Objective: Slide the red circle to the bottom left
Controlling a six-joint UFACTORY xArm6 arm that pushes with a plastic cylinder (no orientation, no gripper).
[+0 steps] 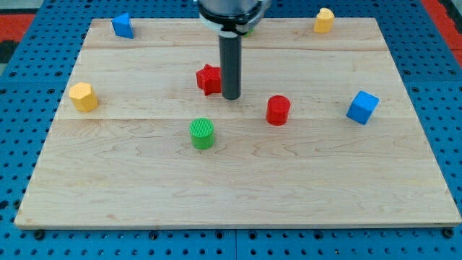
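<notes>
One red circle (278, 110) sits right of my tip (231, 97), apart.

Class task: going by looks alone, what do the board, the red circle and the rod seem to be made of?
Board: apparently pale wood, matt, with visible grain and plank seams.
Red circle: probably plastic, an even, saturated colour with a slight sheen; could also be painted.
Rod: dark, smooth, likely metal or plastic; my tip stands beside the red star.
</notes>
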